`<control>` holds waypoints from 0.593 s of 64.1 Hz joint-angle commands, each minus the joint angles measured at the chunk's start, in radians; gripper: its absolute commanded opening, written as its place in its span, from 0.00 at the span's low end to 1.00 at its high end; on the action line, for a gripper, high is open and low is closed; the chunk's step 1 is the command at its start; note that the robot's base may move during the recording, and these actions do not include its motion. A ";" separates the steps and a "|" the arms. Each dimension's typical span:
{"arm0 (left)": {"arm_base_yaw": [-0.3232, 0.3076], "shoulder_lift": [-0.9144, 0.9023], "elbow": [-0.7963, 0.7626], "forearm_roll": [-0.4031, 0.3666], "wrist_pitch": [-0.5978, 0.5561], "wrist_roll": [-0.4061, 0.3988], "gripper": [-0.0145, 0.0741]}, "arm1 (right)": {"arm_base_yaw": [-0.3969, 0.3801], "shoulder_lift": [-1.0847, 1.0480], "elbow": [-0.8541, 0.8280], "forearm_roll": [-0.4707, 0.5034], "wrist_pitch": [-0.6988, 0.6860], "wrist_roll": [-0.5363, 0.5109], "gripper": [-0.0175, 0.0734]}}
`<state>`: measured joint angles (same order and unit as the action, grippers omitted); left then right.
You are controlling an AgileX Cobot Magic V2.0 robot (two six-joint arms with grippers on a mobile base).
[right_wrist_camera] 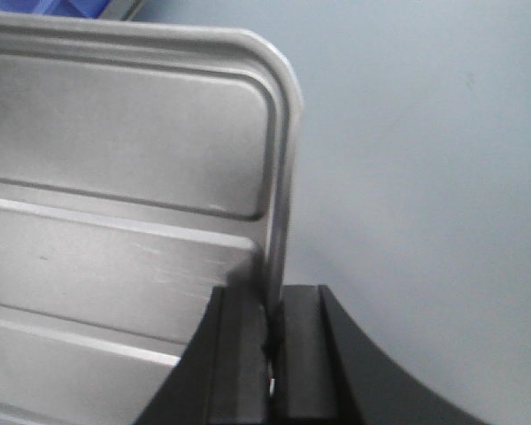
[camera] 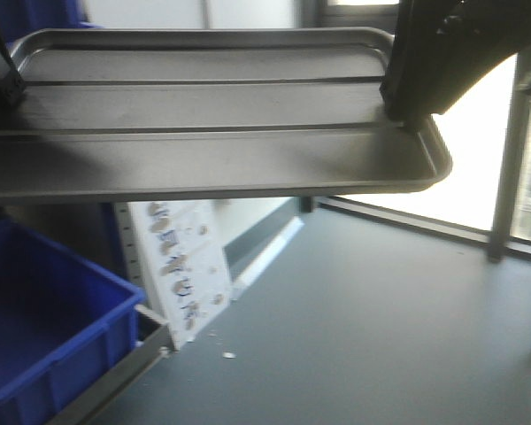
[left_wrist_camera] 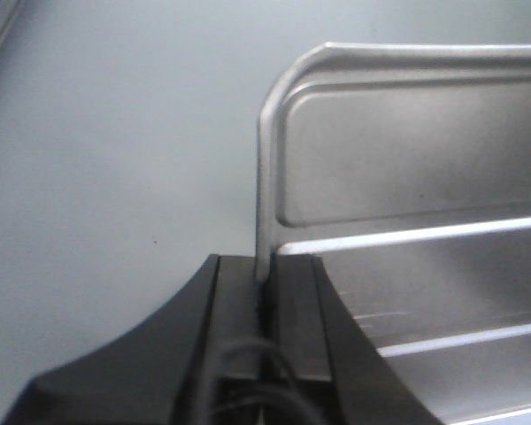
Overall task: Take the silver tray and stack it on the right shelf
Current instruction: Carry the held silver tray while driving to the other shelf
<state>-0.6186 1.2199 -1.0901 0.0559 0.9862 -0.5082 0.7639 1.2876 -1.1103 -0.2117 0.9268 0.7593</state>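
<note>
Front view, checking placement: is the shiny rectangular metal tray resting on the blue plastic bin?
No, the shiny metal tray hangs in the air, clear of the blue plastic bin.

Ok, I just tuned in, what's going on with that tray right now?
Both arms hold the silver tray up in the air, roughly level. The left claw is shut on the rim of one short side, and the right claw is shut on the rim of the opposite side. Under the tray are the grey floor and a blue bin at lower left. No roller shelf shows in these views, so the tray is not yet stacked.
</note>
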 commanded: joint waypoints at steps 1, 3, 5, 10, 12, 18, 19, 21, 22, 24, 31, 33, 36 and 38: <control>0.001 -0.025 -0.032 0.049 0.001 0.004 0.06 | -0.006 -0.031 -0.026 -0.056 -0.003 -0.015 0.25; 0.001 -0.025 -0.032 0.049 0.001 0.004 0.06 | -0.006 -0.031 -0.026 -0.056 -0.003 -0.015 0.25; 0.001 -0.025 -0.032 0.049 0.001 0.004 0.06 | -0.006 -0.031 -0.026 -0.056 -0.003 -0.015 0.25; 0.001 -0.025 -0.032 0.047 0.001 0.004 0.06 | -0.006 -0.031 -0.026 -0.056 -0.003 -0.015 0.25; 0.001 -0.025 -0.032 0.045 0.001 0.004 0.06 | -0.006 -0.031 -0.026 -0.056 -0.003 -0.015 0.25; 0.001 -0.025 -0.032 0.045 0.001 0.004 0.06 | -0.006 -0.031 -0.026 -0.056 -0.003 -0.015 0.25; 0.001 -0.025 -0.032 0.045 0.001 0.004 0.06 | -0.006 -0.031 -0.026 -0.056 -0.003 -0.015 0.25; 0.001 -0.025 -0.032 0.045 0.001 0.004 0.06 | -0.006 -0.031 -0.026 -0.056 -0.003 -0.015 0.25; 0.001 -0.025 -0.032 0.045 0.001 0.004 0.06 | -0.006 -0.031 -0.026 -0.056 -0.003 -0.015 0.25; 0.001 -0.025 -0.032 0.045 0.001 0.004 0.06 | -0.006 -0.031 -0.026 -0.056 -0.003 -0.015 0.25; 0.001 -0.025 -0.032 0.045 0.001 0.004 0.06 | -0.006 -0.031 -0.026 -0.056 -0.003 -0.015 0.25; 0.001 -0.025 -0.032 0.045 0.001 0.004 0.06 | -0.006 -0.031 -0.026 -0.056 -0.003 -0.015 0.25; 0.001 -0.025 -0.032 0.045 0.001 0.004 0.06 | -0.006 -0.031 -0.026 -0.056 -0.003 -0.015 0.25; 0.001 -0.025 -0.032 0.045 0.001 0.004 0.06 | -0.006 -0.031 -0.026 -0.056 -0.003 -0.015 0.25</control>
<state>-0.6186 1.2199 -1.0901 0.0559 0.9879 -0.5082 0.7639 1.2876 -1.1103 -0.2117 0.9268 0.7593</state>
